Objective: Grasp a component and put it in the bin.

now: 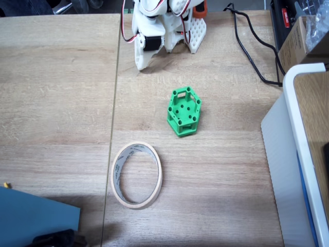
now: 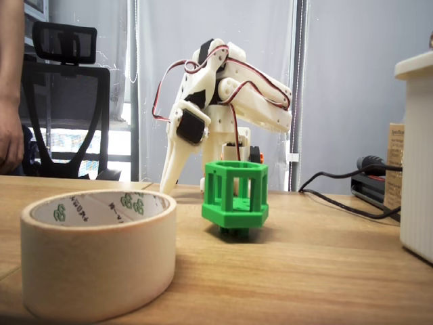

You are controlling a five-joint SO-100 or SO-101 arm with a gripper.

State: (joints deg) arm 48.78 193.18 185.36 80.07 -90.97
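In a fixed view from above, the component [image 1: 184, 110] sits on the table [image 1: 61, 103], well apart from the gripper [image 1: 144, 64], which holds nothing; I cannot tell how far it is open. The bin [image 1: 136, 175] lies nearby, path unobstructed.

In a fixed view from the side, the component [image 2: 235, 196] looks light, rigid; I judge opposite flat sides the best hold. A cable [image 2: 345, 203] lies clear.

Folded back over the base at the far edge of the table, white links stacked close, red and white servo wires looping over the top. Gripper [image 1: 145, 64] [image 2: 170, 181] pointing down toward the tabletop, left of the base in both fixed views, long white finger [image 2: 174, 162] tapering to a tip just above the surface. Holding nothing; how far the jaws are open I cannot tell.
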